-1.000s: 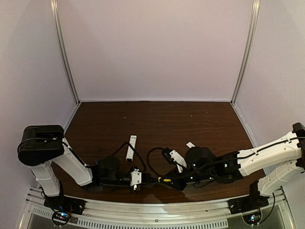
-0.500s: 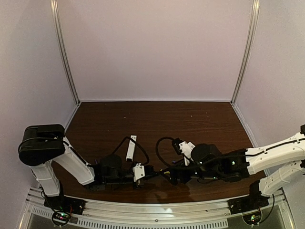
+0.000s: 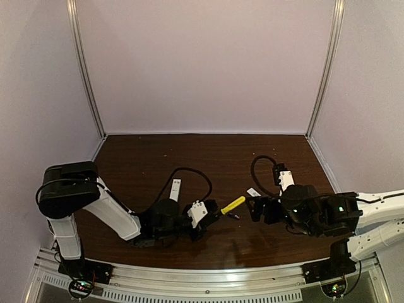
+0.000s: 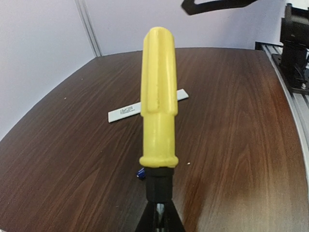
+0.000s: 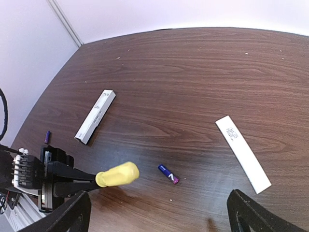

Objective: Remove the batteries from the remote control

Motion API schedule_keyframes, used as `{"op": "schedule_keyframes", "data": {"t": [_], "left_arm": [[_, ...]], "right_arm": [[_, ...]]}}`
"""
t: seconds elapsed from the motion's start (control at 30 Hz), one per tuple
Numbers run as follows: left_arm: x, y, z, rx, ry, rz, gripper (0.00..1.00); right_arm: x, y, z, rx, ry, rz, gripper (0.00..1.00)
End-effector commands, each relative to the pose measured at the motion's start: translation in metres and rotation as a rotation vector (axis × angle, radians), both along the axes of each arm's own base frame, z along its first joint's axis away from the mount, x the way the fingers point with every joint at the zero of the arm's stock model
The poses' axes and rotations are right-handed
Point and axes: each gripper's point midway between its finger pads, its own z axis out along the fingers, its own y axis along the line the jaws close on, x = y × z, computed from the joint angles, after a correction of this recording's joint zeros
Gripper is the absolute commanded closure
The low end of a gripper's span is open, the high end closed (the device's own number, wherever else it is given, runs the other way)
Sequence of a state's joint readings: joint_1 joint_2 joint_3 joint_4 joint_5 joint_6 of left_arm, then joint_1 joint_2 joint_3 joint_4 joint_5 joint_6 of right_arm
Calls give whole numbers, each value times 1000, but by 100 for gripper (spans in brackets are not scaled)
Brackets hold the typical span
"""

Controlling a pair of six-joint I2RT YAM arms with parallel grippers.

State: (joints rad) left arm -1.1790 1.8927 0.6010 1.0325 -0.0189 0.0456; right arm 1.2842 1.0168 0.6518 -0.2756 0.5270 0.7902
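Observation:
The remote control (image 5: 95,116) (image 3: 175,189) is a slim white bar lying on the table, left of centre. One purple-blue battery (image 5: 168,174) lies loose on the wood just right of the yellow screwdriver handle (image 5: 117,174). In the left wrist view only that battery's end (image 4: 140,173) shows beside the screwdriver. A second battery (image 5: 47,137) lies left of the remote control. My left gripper (image 4: 159,220) (image 3: 213,212) is shut on the screwdriver (image 3: 232,203) (image 4: 158,96) at its dark neck. My right gripper (image 5: 159,205) (image 3: 255,209) hangs wide open above the nearer battery, holding nothing.
A thin flat white cover strip (image 5: 243,153) (image 4: 145,106) (image 3: 252,192) lies right of the nearer battery. Black cables loop over both arms. Pale walls close off the table at the back and both sides.
My right gripper has opened wide and drawn back to the right, away from the screwdriver. My left gripper has swung forward and right, carrying the screwdriver with it.

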Motion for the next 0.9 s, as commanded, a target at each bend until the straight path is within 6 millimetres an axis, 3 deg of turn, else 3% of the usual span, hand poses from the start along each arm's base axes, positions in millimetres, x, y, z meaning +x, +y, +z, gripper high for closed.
{"op": "schedule_keyframes", "data": {"t": [0.0, 0.17, 0.43, 0.63, 0.87], "left_arm": [[28, 4, -16, 14, 96, 151, 100], [53, 9, -35, 46, 196, 300, 100], [73, 15, -64, 80, 284, 459, 100], [81, 19, -81, 101, 337, 508, 100], [82, 22, -88, 105, 352, 532, 100]], "right_arm": [[4, -40, -9, -27, -20, -130, 0], [1, -48, -14, -5, -12, -137, 0], [1, -45, -22, -39, -3, -128, 0], [2, -41, -27, -63, 2, -118, 0], [3, -38, -31, -84, 4, -115, 0]]}}
